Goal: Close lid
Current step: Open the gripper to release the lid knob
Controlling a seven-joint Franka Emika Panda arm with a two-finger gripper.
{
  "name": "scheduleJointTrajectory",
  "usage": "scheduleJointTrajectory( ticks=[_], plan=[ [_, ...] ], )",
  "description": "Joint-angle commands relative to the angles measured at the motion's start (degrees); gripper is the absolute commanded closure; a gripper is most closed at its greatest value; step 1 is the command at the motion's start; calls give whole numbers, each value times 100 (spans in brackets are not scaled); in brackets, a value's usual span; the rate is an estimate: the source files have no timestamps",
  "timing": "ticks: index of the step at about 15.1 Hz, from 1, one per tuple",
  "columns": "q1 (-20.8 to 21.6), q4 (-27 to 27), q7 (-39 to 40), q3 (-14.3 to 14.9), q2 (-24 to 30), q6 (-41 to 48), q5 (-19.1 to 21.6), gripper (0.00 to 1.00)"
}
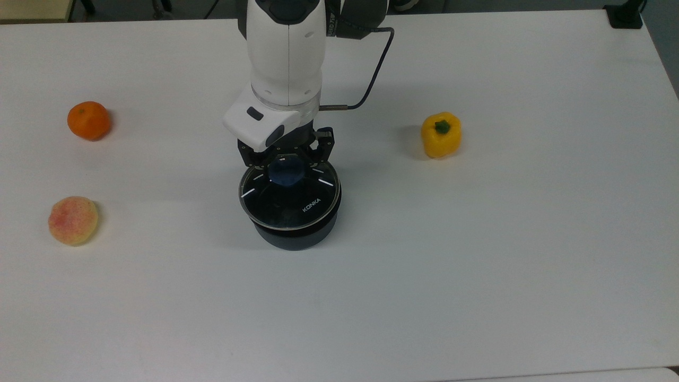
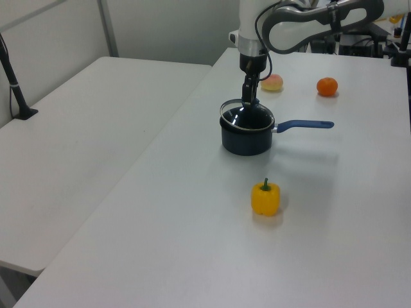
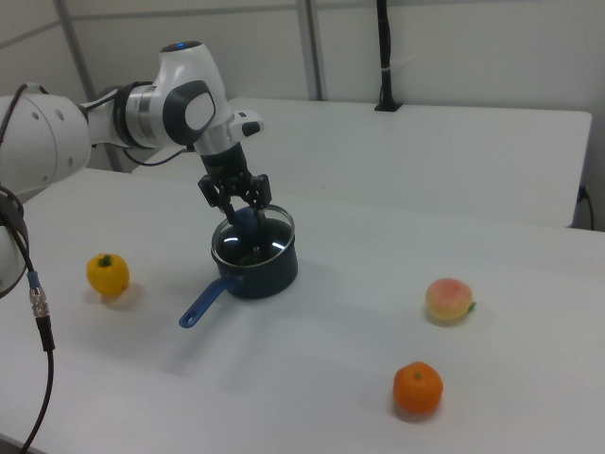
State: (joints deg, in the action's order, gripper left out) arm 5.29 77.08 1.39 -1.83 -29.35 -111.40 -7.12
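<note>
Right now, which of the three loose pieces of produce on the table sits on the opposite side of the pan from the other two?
The yellow bell pepper. It sits alone on the top view's right of the saucepan, while the orange and peach both lie on the top view's left.

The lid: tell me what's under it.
The lid sits over the dark saucepan, the gripper at its blue knob. Through the glass the inside looks dark; contents can't be made out.
</note>
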Motion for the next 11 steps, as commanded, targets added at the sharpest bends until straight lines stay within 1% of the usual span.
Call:
scheduleJointTrajectory(
  ticks=[1, 8, 11],
  plan=[
    [33, -9, -139, -2, 26, 4, -167, 77],
    [33, -9, -139, -2, 52, 13, -167, 77],
    [42, 18, -139, -2, 43, 13, -175, 75]
  ],
)
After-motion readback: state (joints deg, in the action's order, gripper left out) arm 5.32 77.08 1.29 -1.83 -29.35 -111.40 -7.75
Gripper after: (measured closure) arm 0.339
